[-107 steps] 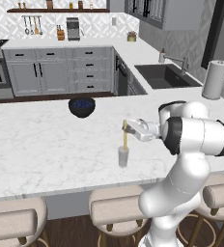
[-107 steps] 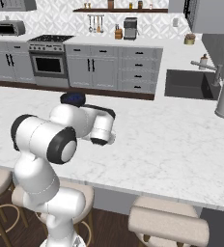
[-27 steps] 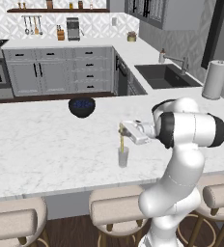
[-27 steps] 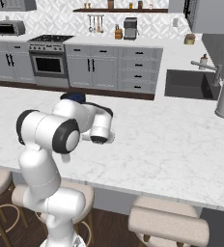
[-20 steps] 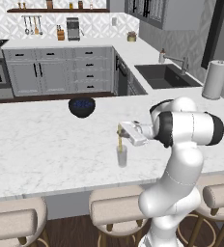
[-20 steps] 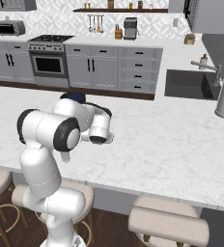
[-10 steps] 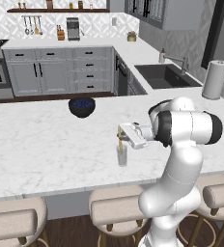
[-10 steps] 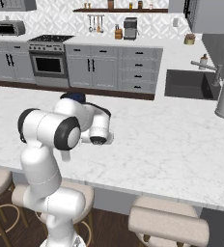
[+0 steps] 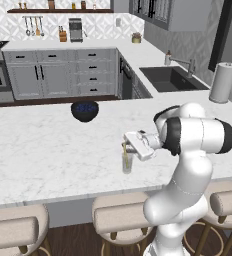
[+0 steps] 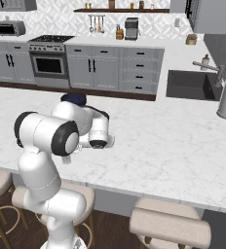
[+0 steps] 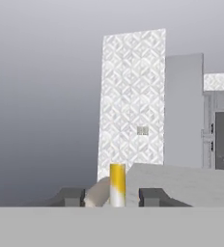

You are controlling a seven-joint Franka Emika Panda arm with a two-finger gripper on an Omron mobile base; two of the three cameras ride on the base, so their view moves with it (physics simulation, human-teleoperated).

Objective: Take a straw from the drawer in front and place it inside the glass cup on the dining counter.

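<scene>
The glass cup (image 9: 127,163) stands on the dining counter (image 9: 48,150) near its front edge. The yellow straw (image 9: 124,150) stands upright in it, with its top poking above the rim. My gripper (image 9: 126,143) reaches in sideways from the right, level with the straw's top. In the hand view the straw (image 11: 117,191) rises between the two dark fingertips (image 11: 152,197) with a gap on either side, so my gripper (image 11: 113,197) is open. The drawer is out of view.
A dark blue bowl (image 9: 84,110) sits farther back on the counter. A paper towel roll (image 9: 223,82) stands at the right by the sink (image 9: 173,78). Beige stools (image 9: 120,216) line the counter's near side. My arm's elbow (image 10: 51,133) hangs over the front edge.
The fingers were shut on the straw and have now parted from it. The straw stays standing in the cup. The arm has hardly moved.
</scene>
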